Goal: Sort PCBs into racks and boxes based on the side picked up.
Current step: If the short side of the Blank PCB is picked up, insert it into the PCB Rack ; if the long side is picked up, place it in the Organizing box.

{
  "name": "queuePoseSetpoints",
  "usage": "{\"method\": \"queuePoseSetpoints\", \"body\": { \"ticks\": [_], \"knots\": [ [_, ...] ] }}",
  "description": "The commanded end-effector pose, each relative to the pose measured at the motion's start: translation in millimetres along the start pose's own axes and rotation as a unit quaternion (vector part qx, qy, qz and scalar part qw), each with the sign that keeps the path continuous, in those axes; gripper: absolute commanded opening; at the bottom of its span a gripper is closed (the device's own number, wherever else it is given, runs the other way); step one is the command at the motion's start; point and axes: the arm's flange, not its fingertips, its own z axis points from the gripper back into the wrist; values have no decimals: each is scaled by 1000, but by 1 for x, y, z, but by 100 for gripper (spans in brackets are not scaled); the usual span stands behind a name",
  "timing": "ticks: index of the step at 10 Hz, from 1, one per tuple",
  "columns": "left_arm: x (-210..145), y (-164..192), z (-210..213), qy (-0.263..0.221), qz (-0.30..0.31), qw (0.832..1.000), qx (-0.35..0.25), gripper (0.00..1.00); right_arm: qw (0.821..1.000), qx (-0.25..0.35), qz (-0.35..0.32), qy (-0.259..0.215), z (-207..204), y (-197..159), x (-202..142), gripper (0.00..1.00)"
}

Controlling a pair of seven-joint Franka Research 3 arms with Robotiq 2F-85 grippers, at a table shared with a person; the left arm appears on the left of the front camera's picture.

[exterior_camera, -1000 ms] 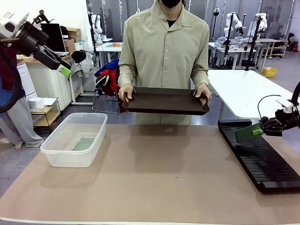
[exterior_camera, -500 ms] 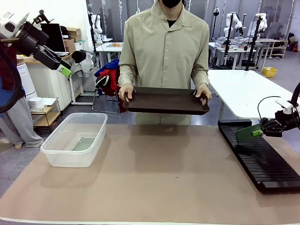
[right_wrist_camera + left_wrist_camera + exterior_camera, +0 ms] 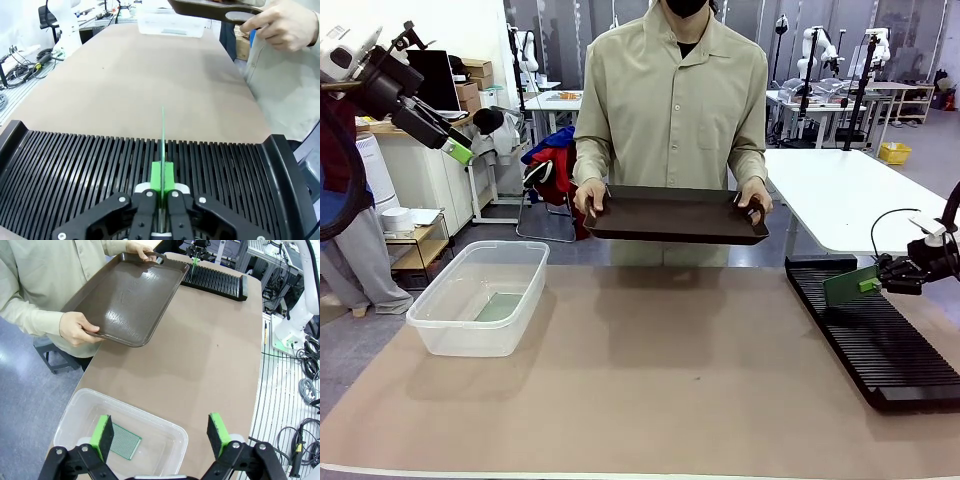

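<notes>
table [image 3: 650, 400] shared with a person holding a dark brown tray [image 3: 675, 215] level above its far edge, bare, likely awaiting boards; rack [image 3: 875, 335] at right, slots unfilled; right gripper [image 3: 880, 283] pinches one pcb [image 3: 848, 285] edge-on above the slots, presumably to slot it; clear box [image 3: 480, 297] holds the second pcb [image 3: 125, 444]; left gripper [image 3: 162, 435] raised above it, fingers wide, nothing held

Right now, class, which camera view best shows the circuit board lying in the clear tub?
The left wrist view: it looks down into the tub at the gridded PCB. The front view shows it dimly through the wall; the right wrist view, a distant sliver.
</notes>
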Motion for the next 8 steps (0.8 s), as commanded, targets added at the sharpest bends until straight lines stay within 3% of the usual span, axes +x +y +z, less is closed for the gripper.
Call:
{"method": "queuePoseSetpoints", "body": {
  "ticks": [1, 4, 6, 8],
  "knots": [
    [-2, -1, -1, 1, -6, 1000, -4, 100, 1000, -15, -9, -6, 1, -13, -3, 2],
    [-2, -1, -1, 1, -6, 1000, -4, 100, 1000, -10, -16, -6, 2, -13, -6, 2],
    [-2, -1, -1, 1, -6, 1000, -4, 100, 999, 1, -27, 20, 3, -13, -11, 2],
    [-2, -1, -1, 1, -6, 1000, -4, 100, 1000, 3, -9, -5, 1, -2, -3, 2]
  ]
}}
